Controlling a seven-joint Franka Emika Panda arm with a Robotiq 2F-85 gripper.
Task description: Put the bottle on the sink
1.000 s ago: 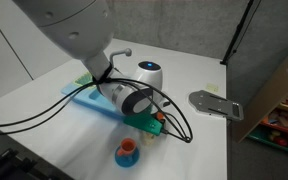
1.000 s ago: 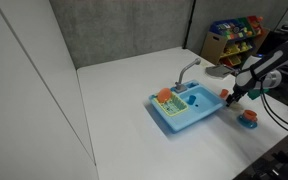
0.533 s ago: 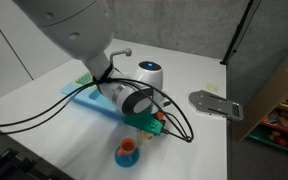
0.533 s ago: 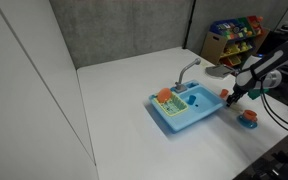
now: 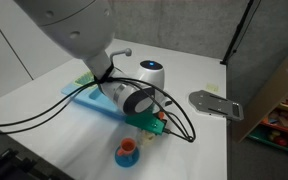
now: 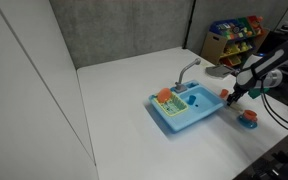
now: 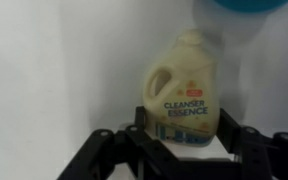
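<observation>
The fingers (image 7: 246,142) have just closed around the small cream-yellow plastic bottle (image 7: 184,95), which lies on the white tabletop (image 6: 124,140) just beside the light-blue rectangular toy sink (image 6: 169,118). With the grasp apparently made, lifting comes next.

We find the light-blue rectangular plastic toy sink (image 6: 179,125) near the middle of the white table (image 6: 114,120). Its grey curved faucet (image 6: 188,70) stands on the long rim facing the table's far edge. A tiny orange plate (image 6: 165,96) sits on the sink's end section. Off the opposite end, the small cream plastic toy bottle (image 7: 184,85) lies flat on the table, between the fingers of the gripper (image 7: 180,137). Beyond it, near the table's edge, an orange plastic cup (image 5: 128,147) rests on a round blue plate (image 5: 117,159), apart from the sink. A flat grey piece (image 5: 214,103) lies near the edge facing the toy shelf (image 5: 284,100).
</observation>
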